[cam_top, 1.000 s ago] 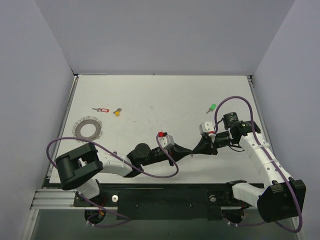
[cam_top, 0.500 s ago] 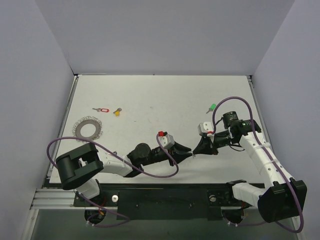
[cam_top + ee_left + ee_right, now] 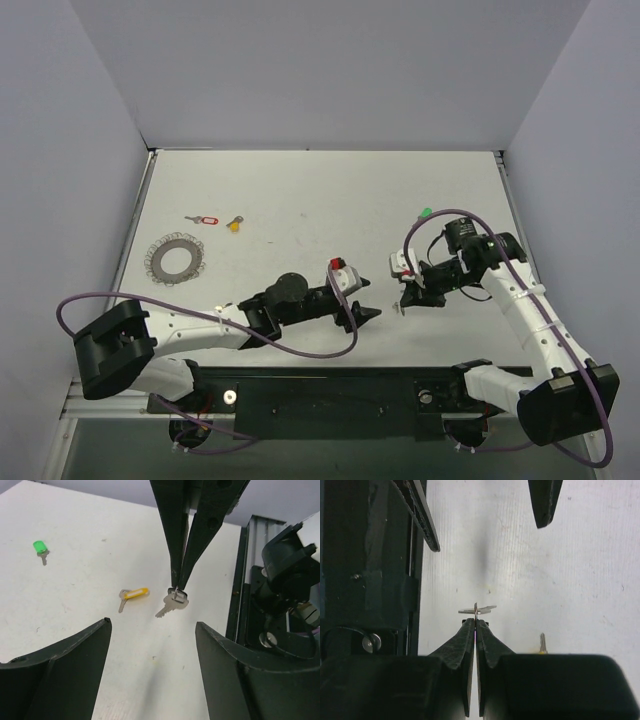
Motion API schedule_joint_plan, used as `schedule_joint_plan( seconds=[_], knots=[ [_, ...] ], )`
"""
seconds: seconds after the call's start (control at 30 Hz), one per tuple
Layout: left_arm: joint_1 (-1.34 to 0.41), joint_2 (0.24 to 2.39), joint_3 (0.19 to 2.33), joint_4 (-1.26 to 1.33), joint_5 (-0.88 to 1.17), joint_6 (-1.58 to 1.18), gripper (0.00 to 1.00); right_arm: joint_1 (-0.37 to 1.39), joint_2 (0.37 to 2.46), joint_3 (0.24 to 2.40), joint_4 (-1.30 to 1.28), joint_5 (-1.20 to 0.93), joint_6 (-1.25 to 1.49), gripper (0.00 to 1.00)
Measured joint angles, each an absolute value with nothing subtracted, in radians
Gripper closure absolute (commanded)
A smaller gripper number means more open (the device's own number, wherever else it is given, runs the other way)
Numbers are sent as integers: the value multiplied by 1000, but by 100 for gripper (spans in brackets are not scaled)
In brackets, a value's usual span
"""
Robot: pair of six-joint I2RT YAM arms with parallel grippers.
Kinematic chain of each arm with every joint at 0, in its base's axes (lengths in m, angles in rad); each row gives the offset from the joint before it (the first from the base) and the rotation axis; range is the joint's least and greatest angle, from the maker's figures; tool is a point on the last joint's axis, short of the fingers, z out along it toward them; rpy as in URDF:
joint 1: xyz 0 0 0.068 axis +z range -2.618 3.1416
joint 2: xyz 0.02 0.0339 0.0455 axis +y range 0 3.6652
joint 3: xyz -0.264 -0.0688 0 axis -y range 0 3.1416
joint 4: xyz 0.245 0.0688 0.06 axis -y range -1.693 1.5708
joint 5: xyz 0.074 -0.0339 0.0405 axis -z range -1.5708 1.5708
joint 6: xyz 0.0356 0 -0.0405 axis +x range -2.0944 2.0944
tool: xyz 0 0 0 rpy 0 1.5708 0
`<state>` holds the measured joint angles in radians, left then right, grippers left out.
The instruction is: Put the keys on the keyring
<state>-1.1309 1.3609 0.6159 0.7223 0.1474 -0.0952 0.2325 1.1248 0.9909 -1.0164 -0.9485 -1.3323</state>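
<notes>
My right gripper [image 3: 476,623] is shut on the small ring of a silver key [image 3: 478,610], which hangs well above the table. In the left wrist view the same key [image 3: 171,604] dangles from the right fingertips [image 3: 176,580]. My left gripper [image 3: 153,623] stands open a short way in front of it, holding nothing. From above, the left gripper [image 3: 368,316] and right gripper [image 3: 404,302] face each other near the table's front middle. The keyring [image 3: 177,258] lies far left, with a red key [image 3: 204,219] and a yellow key [image 3: 234,224] behind it. A green key [image 3: 424,214] lies at the right.
A yellow-tagged key [image 3: 135,594] lies on the table beneath the right gripper. The black front rail [image 3: 330,385] with both arm bases runs along the near edge. Purple cables [image 3: 300,350] loop off both arms.
My left gripper has opened, let go of the key and drawn back slightly to the left. The right gripper keeps the key and has shifted a little.
</notes>
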Motion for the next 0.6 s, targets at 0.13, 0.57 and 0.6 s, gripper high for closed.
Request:
schedule_joint_plan(
  seconds=[0.13,0.57,0.6],
  knots=[
    [-1146,1362,661,592,115,4,21,243,1128,1012,-1023,-868,-1309,100],
    [-1209,1499,661,662,47,138,42,302,1191,1025,-1030,-766,-1259,100],
    [-1209,1509,661,684,43,139,44,302,1192,1025,-1030,-766,-1258,100]
  ],
)
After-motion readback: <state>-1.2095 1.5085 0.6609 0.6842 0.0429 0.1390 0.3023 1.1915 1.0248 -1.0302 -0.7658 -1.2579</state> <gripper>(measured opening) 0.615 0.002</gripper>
